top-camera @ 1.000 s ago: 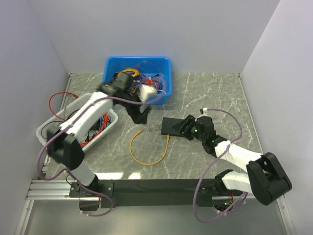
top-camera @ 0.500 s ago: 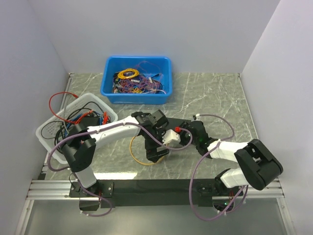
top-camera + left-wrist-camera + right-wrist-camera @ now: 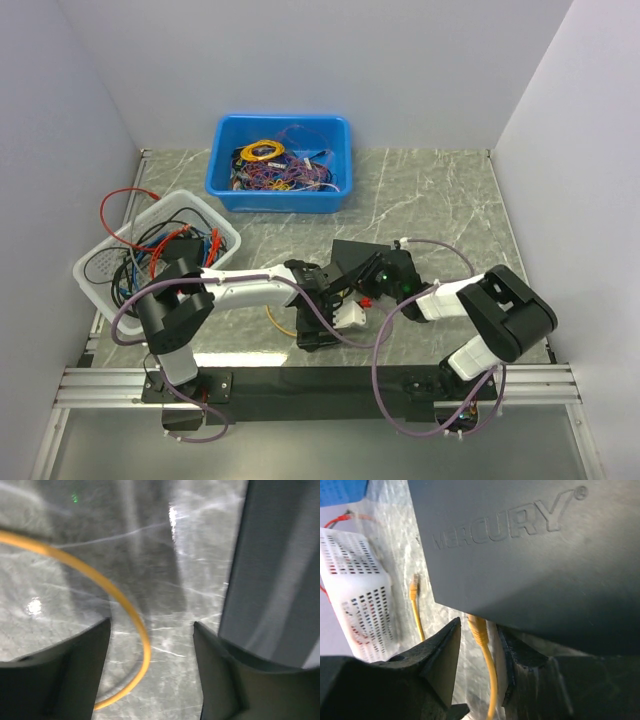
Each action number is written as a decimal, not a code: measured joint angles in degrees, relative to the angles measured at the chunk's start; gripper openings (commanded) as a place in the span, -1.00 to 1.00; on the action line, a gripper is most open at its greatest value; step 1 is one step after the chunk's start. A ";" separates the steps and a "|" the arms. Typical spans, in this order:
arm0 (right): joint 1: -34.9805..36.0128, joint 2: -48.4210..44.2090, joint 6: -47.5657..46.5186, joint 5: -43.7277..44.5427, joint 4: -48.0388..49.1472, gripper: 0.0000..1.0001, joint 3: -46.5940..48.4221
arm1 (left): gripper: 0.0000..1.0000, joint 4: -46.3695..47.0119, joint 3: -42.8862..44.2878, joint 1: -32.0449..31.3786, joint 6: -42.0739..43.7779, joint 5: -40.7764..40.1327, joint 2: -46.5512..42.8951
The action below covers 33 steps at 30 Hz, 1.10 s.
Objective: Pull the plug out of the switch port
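The switch (image 3: 349, 254) is a flat matte-black box in the middle of the table; in the right wrist view (image 3: 530, 545) its top reads MERCURY. A yellow plug (image 3: 478, 630) sits in the switch's near edge, and its yellow cable (image 3: 491, 680) hangs down from it. My right gripper (image 3: 477, 642) is open, its jaws standing on either side of the plug with small gaps. My left gripper (image 3: 152, 630) is open and empty, low over the table across a curve of the yellow cable (image 3: 125, 605), with the table's black front rail at its right. In the top view the plug is hidden.
A blue bin (image 3: 281, 163) of tangled cables stands at the back. A white basket (image 3: 155, 255) of cables stands at the left, also in the right wrist view (image 3: 355, 580). The cable's free end (image 3: 414, 587) lies on the marble table (image 3: 440, 190).
My left arm has swung from the blue bin down to the front middle, beside the switch. My right gripper has moved down to the switch's near edge, around the plug.
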 measured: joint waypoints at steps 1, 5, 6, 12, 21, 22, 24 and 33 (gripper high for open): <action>0.02 0.61 0.31 -0.17 0.92 -0.19 0.02 | 0.22 0.33 -0.20 0.13 -0.15 -0.52 0.24; 0.02 1.77 1.01 -0.26 2.95 -0.20 0.00 | 0.07 1.70 -0.17 0.39 -0.74 -1.68 1.42; 0.02 1.86 1.09 -0.26 3.08 -0.21 -0.02 | -0.05 1.90 -0.17 0.39 -0.76 -1.86 1.53; 0.02 2.99 1.66 -0.24 4.76 -0.23 -0.07 | -0.73 3.43 -0.04 0.50 -1.07 -2.43 2.25; 0.00 4.33 2.10 -0.94 9.05 -0.21 -1.38 | -0.99 2.97 0.52 0.85 -1.97 -2.58 2.27; -0.02 4.33 2.12 -1.09 9.70 -0.21 -1.77 | -0.99 2.73 0.59 1.07 -2.12 -2.80 2.19; -0.11 4.33 2.16 -1.33 10.60 -0.21 -2.40 | -0.99 1.75 0.79 1.77 -2.29 -3.08 1.81; -0.63 6.12 3.43 -2.93 15.72 -0.21 -4.09 | -0.99 -1.25 4.63 4.39 -2.47 -3.04 -0.87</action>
